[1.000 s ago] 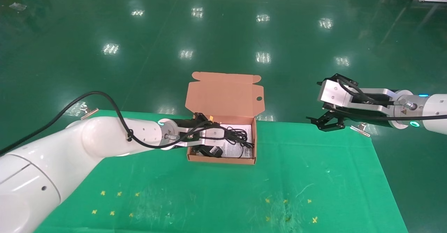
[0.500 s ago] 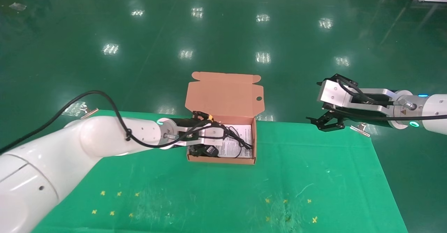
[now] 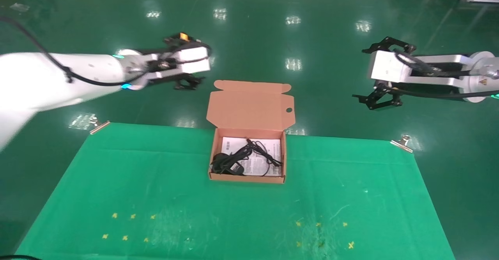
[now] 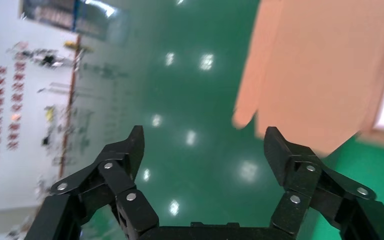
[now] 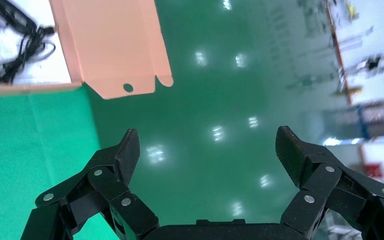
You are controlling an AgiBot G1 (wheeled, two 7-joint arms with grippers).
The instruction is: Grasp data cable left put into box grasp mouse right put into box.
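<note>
The orange-brown box stands open at the far middle of the green mat, with its flap lid upright. Inside, the black mouse lies at the near left corner. The data cable lies in black loops across the white sheet. My left gripper hangs open and empty, high and to the left of the lid, beyond the table; its wrist view shows the gripper near the lid. My right gripper hangs open and empty far right; its wrist view shows the gripper and the cable.
The green mat covers the table, held by metal clips at the far corners. Small yellow cross marks lie near the front. Glossy green floor lies beyond the table.
My left gripper has let go of the cable in the box and risen out, up and back to the left. My right gripper has also risen.
</note>
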